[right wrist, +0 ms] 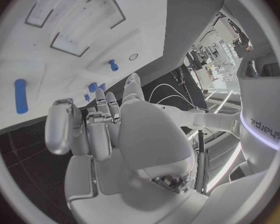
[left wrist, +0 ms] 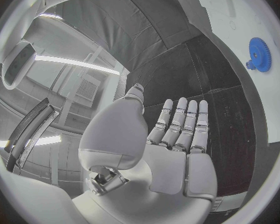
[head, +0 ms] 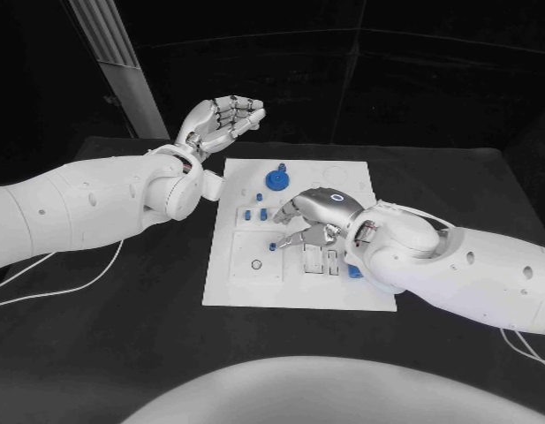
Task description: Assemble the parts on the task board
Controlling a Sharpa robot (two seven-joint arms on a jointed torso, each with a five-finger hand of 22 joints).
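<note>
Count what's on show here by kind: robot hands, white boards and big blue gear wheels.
hands: 2, the left hand and the right hand
task board: 1
large blue gear: 1
Total: 4. The smaller blue pieces are too tiny to count surely.

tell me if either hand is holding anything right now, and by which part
Left hand: nothing, raised off the task board with fingers apart. Right hand: low over the small blue parts; whether it grips one cannot be told.

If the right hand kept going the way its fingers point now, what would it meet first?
Probably the small blue peg standing on the task board: the right hand hovers over the board with its fingers toward it. Depth is unclear.
</note>
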